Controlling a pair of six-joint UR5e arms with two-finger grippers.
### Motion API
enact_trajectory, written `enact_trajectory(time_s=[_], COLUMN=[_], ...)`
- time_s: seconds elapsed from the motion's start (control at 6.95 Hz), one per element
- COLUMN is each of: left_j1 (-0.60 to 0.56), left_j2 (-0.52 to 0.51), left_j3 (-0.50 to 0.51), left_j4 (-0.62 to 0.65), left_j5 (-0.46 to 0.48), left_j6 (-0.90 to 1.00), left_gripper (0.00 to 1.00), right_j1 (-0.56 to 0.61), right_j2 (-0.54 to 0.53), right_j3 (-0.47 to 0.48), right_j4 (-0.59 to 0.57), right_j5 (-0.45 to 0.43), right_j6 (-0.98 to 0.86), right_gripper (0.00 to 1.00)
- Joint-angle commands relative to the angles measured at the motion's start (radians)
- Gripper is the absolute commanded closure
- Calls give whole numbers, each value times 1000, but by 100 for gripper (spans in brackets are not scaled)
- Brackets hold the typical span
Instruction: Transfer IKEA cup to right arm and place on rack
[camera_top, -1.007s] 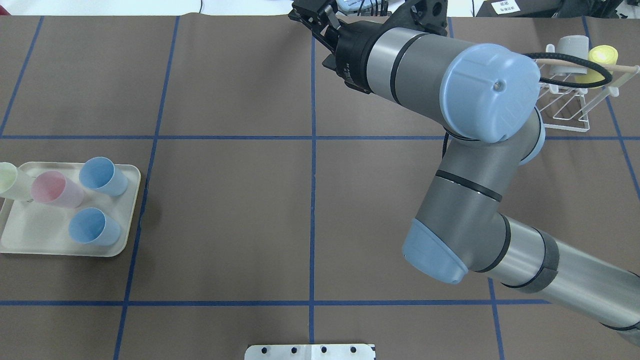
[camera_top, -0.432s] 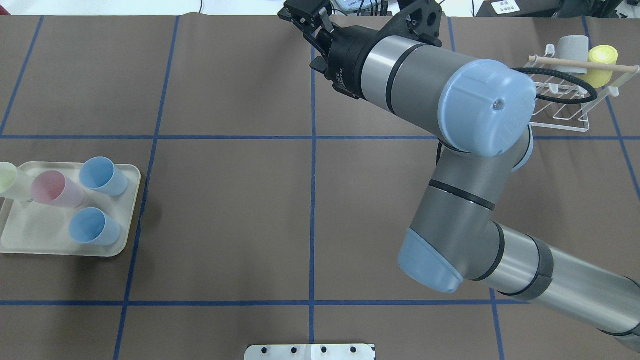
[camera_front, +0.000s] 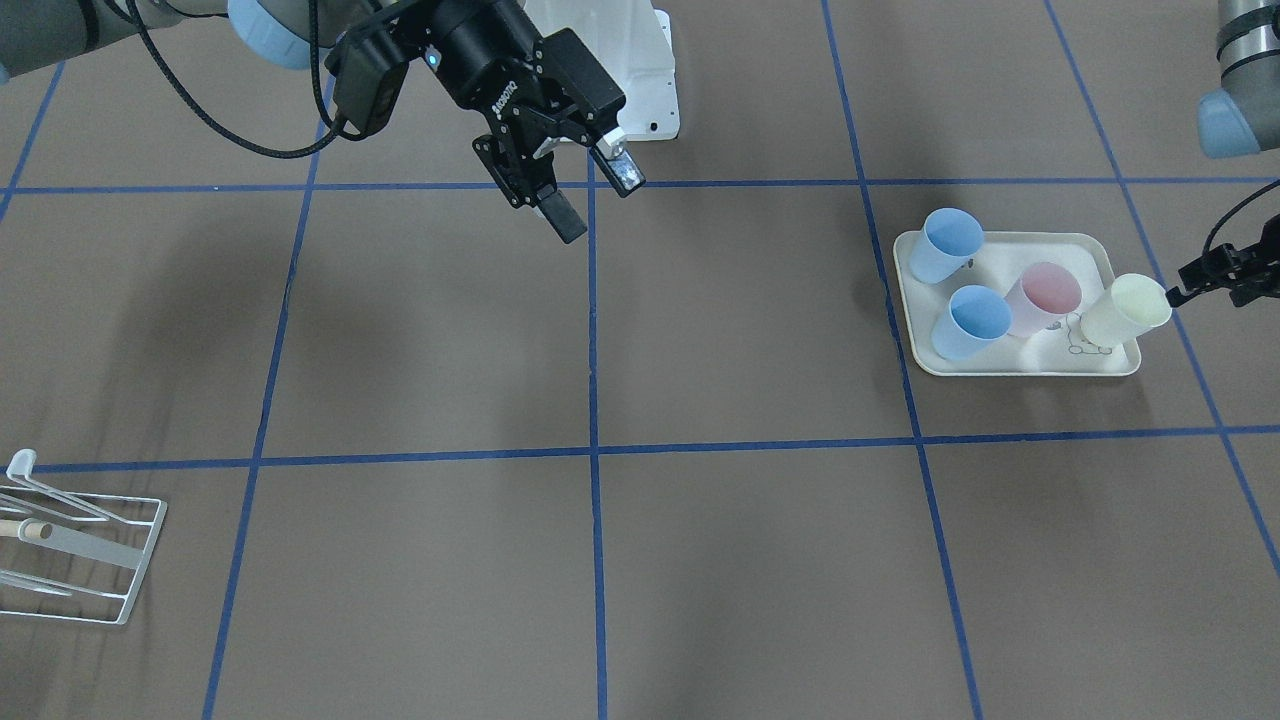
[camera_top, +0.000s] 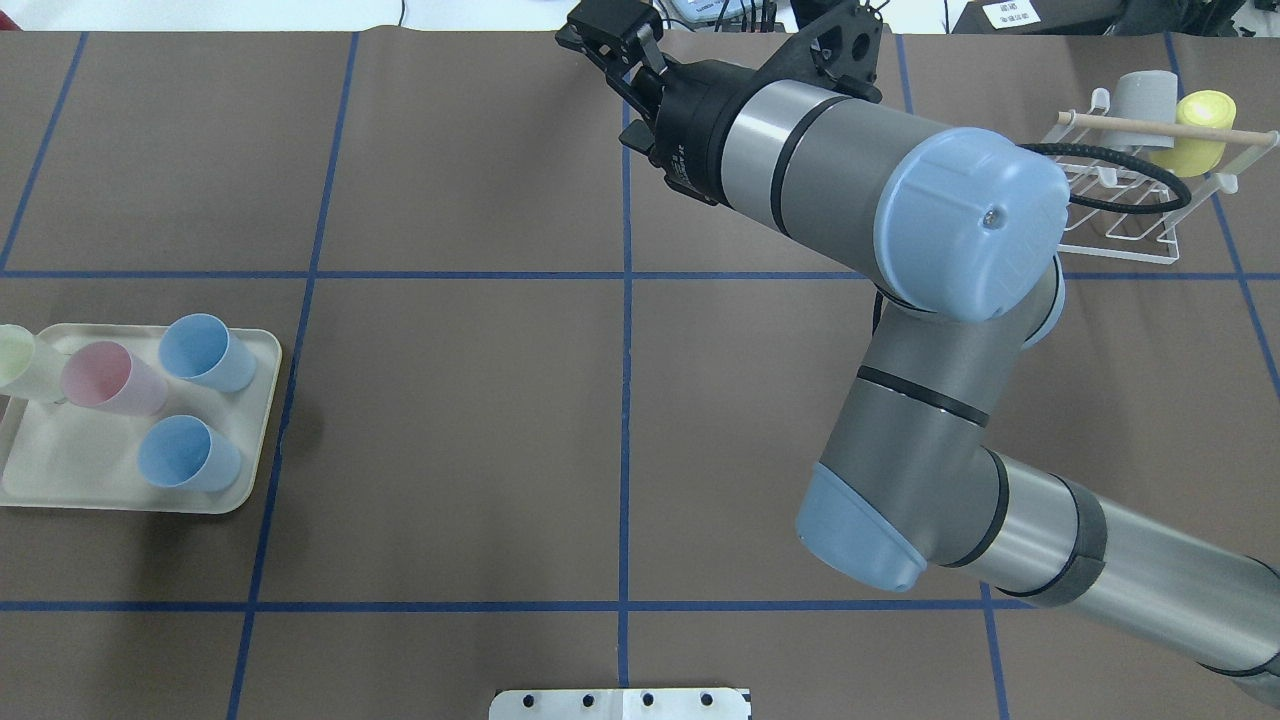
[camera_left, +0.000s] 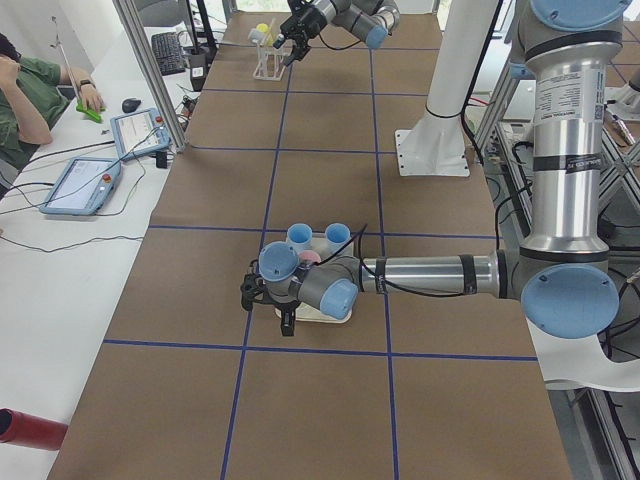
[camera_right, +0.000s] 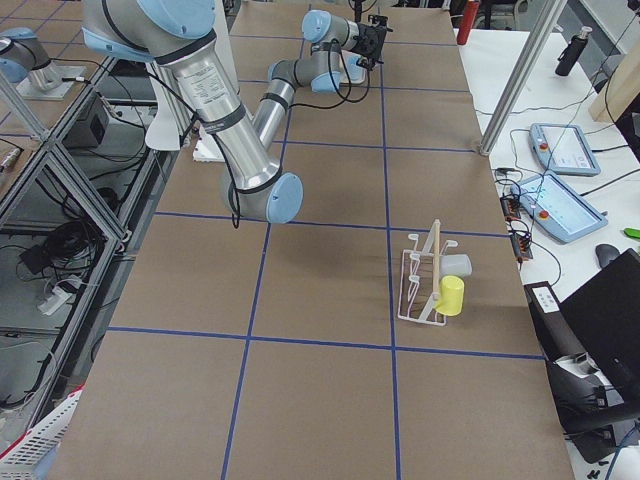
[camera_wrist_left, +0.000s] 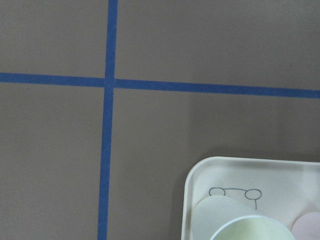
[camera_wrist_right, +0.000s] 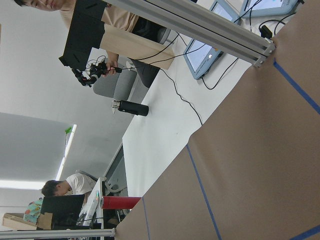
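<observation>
two-arm cell, viewed from overhead, from the front and from both ends of the surface (camera_top: 450, 400). the right fingers (camera_front: 558, 215) were held raised above the brown covering, close to the central blue tape line (camera_top: 625, 450) in both the overhead and front views. they were spread apart, with nothing between them. the right wrist view looked past the edge of the surface toward seated people and screens.

the pale green cup (camera_front: 1120, 312) was on the cream tray (camera_front: 1040, 248), at the end of the tray farthest from the middle of the surface and just beside a pink cup (camera_front: 1042, 298). two blue cups (camera_front: 945, 245) (camera_front: 968, 320) stood at the tray's other end. the left fingers (camera_front: 1195, 278) reached in from the outer side and met the rim of the pale green cup. they were spread open, not clenched on it. the left wrist view showed only that cup's rim at the bottom edge, over a drawn outline on the tray.

the rack (camera_right: 418, 290), of white wire with a wooden dowel (camera_top: 1150, 127) across its top, stood at the far right corner in the overhead view, well apart from the tray. it carried a grey cup (camera_top: 1145, 95) and a yellow cup (camera_top: 1200, 125), side by side at its far end.
</observation>
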Motion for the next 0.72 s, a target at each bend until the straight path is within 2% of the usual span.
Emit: enact_trajectory(time_s=[0.0, 0.14, 0.29, 0.43, 0.58], left_j1=[51, 67, 67, 67, 67], left_j2=[13, 13, 13, 11, 4], left_j3=[0, 0, 3, 5, 9], left_j4=[-31, -31, -29, -29, -24], left_j5=[4, 7, 9, 10, 12], left_j6=[-33, -34, -35, -35, -35], left_gripper=[0, 3, 30, 49, 59], right_j1=[-1, -1, -1, -3, -3], right_j2=[-2, -2, -4, -5, -5], right_j3=[0, 0, 0, 0, 0], right_j4=[0, 0, 0, 0, 0], right_j5=[0, 0, 0, 0, 0], right_j6=[-1, -1, -1, -1, -1], right_gripper=[0, 0, 0, 0, 0])
